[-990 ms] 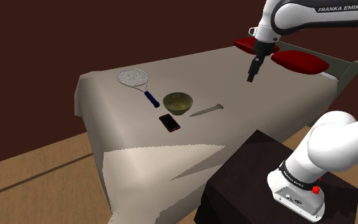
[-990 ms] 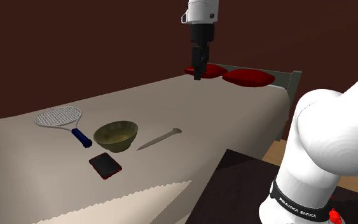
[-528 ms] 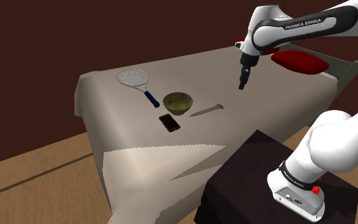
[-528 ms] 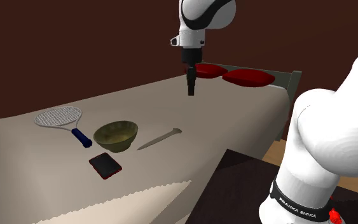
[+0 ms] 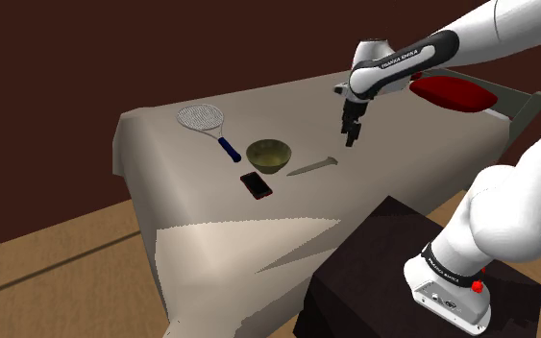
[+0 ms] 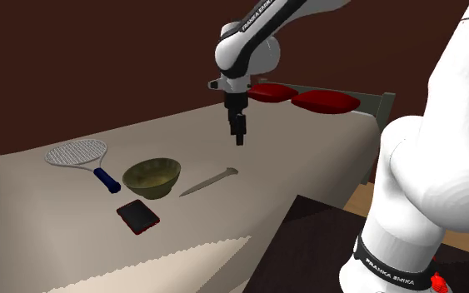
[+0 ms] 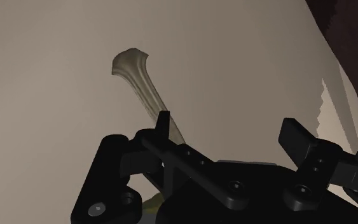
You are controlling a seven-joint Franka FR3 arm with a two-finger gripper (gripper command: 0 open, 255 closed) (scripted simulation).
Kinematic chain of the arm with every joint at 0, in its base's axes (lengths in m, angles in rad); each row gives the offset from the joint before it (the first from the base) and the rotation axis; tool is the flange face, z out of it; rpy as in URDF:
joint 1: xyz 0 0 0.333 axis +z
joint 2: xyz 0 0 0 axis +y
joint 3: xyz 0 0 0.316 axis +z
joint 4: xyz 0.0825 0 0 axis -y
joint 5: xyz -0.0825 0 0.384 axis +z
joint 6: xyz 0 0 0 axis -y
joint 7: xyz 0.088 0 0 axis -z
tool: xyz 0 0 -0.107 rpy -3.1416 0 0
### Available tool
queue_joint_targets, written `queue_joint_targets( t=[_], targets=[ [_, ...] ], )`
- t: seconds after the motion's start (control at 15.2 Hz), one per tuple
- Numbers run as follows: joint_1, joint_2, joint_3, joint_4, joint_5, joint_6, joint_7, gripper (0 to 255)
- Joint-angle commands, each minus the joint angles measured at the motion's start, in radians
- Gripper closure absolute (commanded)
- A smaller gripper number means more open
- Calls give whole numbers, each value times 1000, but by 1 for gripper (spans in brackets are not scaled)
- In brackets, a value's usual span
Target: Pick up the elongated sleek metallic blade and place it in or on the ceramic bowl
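On the pale bed [image 5: 210, 206], a white racket with a blue handle [image 5: 204, 122] lies at the shoulder view's left. Next comes the round dull-green bowl [image 5: 269, 155]. The long thin grey knife [image 5: 312, 167] lies flat just beside it. The black gripper [image 5: 352, 140] hangs above the knife, fingers wide apart, holding nothing.

We see a dull olive-green bowl [image 5: 268, 155] standing upright on the bed [image 5: 403, 144], toward its foot end. The blade [image 5: 313, 166], slim and grey-olive with a flared handle, lies flat on the bed too, a little nearer its head end, its pointed tip toward the foot.
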Motion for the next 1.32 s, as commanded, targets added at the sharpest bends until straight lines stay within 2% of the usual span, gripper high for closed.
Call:
queue_joint_targets(
  t=[0.0,0.2,0.46,0.79,1.25],
  targets=[
    [18,94,-15,31,55,51,-114,0],
    [23,227,-10,84,147,108,-276,0],
    [-5,395,41,169,258,163,-473,0],
    [-59,582,132,291,339,211,-669,0],
    [-81,651,163,296,375,271,-697,0]
  ],
)
